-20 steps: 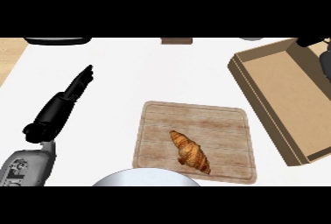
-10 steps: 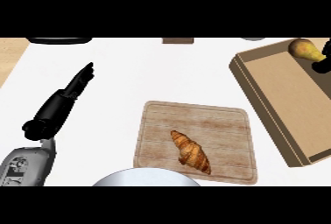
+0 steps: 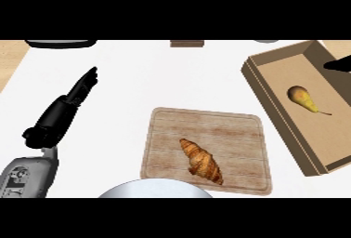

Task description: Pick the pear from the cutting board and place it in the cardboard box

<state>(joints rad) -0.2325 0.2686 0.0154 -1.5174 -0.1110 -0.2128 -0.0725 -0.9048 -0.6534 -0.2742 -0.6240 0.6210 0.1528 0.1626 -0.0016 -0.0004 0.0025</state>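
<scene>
The yellow-brown pear [image 3: 303,98] lies on its side on the floor of the cardboard box [image 3: 274,114] at the right, with its stem pointing to the lower right. Only a small black tip of my right hand [image 3: 339,64] shows at the right edge, above the box's far end and apart from the pear. The wooden cutting board [image 3: 233,135] lies in the middle and bears only a croissant [image 3: 201,160]. At the left, my left hand [image 3: 60,114] rests open with its fingers straight and pointing away, holding nothing.
A rounded grey-white dish [image 3: 154,188] shows at the lower edge, just in front of the board. A dark pan-like object [image 3: 60,43] and a small brown item [image 3: 186,43] sit at the counter's far edge. White counter lies between my left hand and the board.
Half a second ago the pear was held high at the box's far right corner; now it lies free inside the box. My right hand has drawn back towards the right edge. The left arm is unmoved.
</scene>
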